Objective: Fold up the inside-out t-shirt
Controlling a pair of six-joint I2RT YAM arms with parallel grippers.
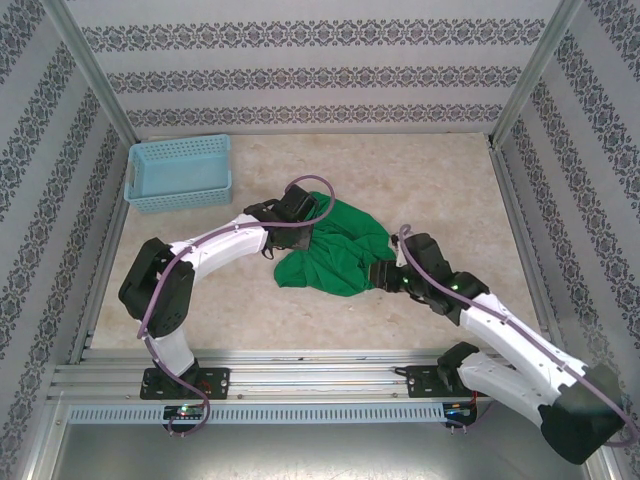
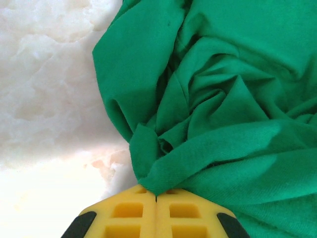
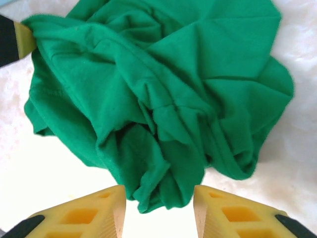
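Note:
The inside-out t-shirt [image 1: 338, 250] lies crumpled in a bright green heap at the middle of the marble table [image 1: 440, 180]. My left gripper [image 1: 303, 228] is at the heap's left edge. In the left wrist view its yellow fingers [image 2: 156, 199] are pressed together, shut on a pinched fold of the t-shirt [image 2: 218, 104]. My right gripper [image 1: 379, 275] is at the heap's right edge and stands open [image 3: 159, 192]. A hanging fold of the t-shirt [image 3: 163, 94] lies just ahead of the gap, touching neither finger. The left gripper's pad [image 3: 22, 40] shows at the cloth's far corner.
A light blue mesh basket [image 1: 180, 175] stands at the back left of the table. Patterned walls and metal posts [image 1: 90, 80] close in three sides. A metal rail [image 1: 300, 375] runs along the near edge by the arm bases.

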